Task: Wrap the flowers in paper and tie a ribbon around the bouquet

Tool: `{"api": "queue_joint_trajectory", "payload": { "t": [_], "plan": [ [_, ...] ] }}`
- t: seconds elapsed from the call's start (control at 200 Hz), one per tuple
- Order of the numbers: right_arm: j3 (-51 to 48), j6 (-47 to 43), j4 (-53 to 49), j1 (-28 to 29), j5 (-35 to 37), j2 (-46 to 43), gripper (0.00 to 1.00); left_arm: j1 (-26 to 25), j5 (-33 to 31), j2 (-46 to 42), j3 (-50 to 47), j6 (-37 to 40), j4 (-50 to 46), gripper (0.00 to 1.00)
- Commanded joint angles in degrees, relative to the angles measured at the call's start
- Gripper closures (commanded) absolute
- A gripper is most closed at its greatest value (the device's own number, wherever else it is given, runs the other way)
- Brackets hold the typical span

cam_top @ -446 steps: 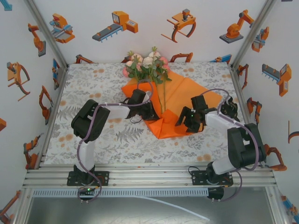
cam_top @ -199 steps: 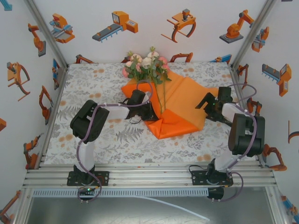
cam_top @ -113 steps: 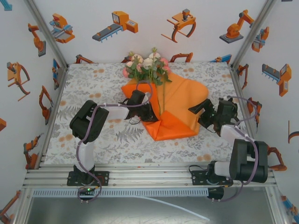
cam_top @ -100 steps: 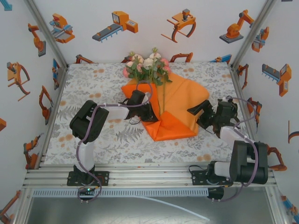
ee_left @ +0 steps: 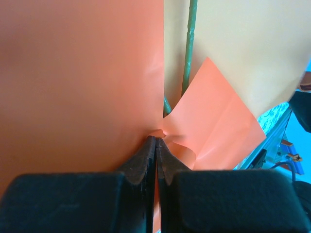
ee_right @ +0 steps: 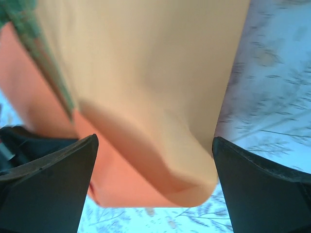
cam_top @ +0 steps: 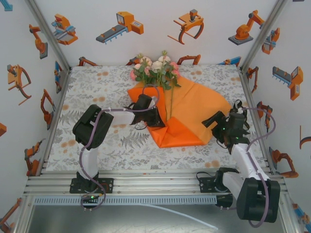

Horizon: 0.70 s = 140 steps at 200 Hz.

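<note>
Floral tablecloth point(cam_top: 97, 92): left hand point(ee_left: 155, 141) pinches paper point(ee_left: 73, 87); right hand point(ee_right: 154, 141) spread wide beside paper.

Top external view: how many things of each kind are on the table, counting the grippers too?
Flower bunch: 1, the flowers
Orange sheet: 1, the paper
Grippers: 2, the left gripper and the right gripper
Total: 4
</note>
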Motion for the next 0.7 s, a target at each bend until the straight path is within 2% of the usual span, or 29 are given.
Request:
{"api": "queue_joint_trajectory", "payload": {
  "t": [0.0,0.095,0.22,0.481,0.576,0.631,0.696],
  "plan": [
    [3.04,-2.68,-1.22,-2.03,6.17,4.18,0.1,-0.99,-1.17,-1.78,-0.22,0.81,-1.49,0.89],
    [5.08,-2.67,2.02,-4.61,3.88,11.05,0.1,-1.36,-1.27,-1.69,-0.22,0.81,-1.37,0.89],
    [7.58,-1.6,-0.08,-6.48,2.25,16.55,0.11,-1.52,-1.79,-1.87,0.28,1.03,-1.64,0.89],
    [-0.11,1.29,-4.08,-6.22,-2.14,9.56,0.12,-1.57,-2.57,-1.23,0.83,0.13,-0.28,0.89],
    [-5.61,4.41,-1.21,-6.15,-4.63,7.78,0.12,-1.53,-2.48,-0.86,0.97,-0.3,-0.12,0.89],
    [-7.88,6.5,0.81,-5.01,-8.11,7.42,0.15,-1.55,-2.26,-0.6,1.01,-0.5,0.08,0.89],
    [-7.7,7.89,-3.56,-1.48,-8.59,5.36,0.15,-1.57,-1.96,-0.16,1.52,-0.35,-0.14,0.89]
  ]
}}
